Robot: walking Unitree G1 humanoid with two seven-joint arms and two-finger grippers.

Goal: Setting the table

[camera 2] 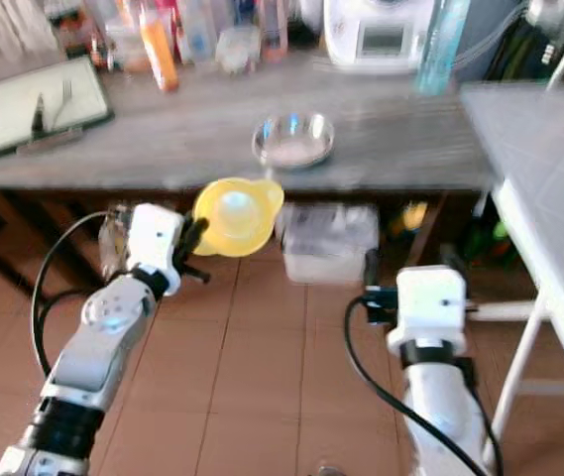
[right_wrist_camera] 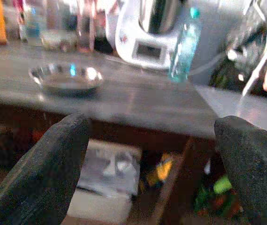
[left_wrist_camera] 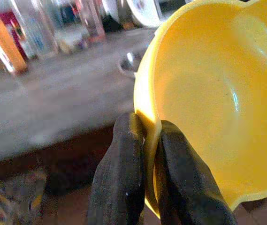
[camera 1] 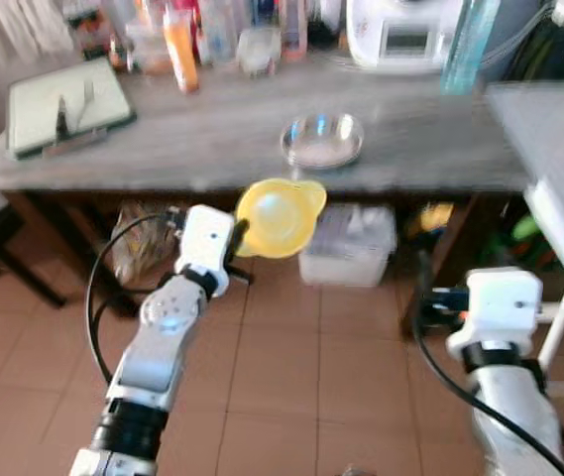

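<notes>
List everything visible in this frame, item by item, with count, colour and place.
Bowl: one, yellow, held by its rim before the table edge.
Dish: one, shiny metal, on the table.
Table: one, grey wooden top.
Tray: one, pale green, table's left end.
Bottle: one, orange, table's back.
Appliance: one, white, table's back.
Box: one, clear plastic, under the table.
Left gripper: shut on the bowl's rim.
Right gripper: open, low before the table.

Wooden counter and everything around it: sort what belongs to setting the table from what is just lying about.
Belongs to the job:
- round yellow plastic bowl, pinched at its rim by the left gripper
- shallow shiny metal dish on the wooden counter
- right gripper, open and empty

Just lying about:
- orange bottle
- white kitchen appliance
- green tray
- clear plastic storage box under the counter
</notes>
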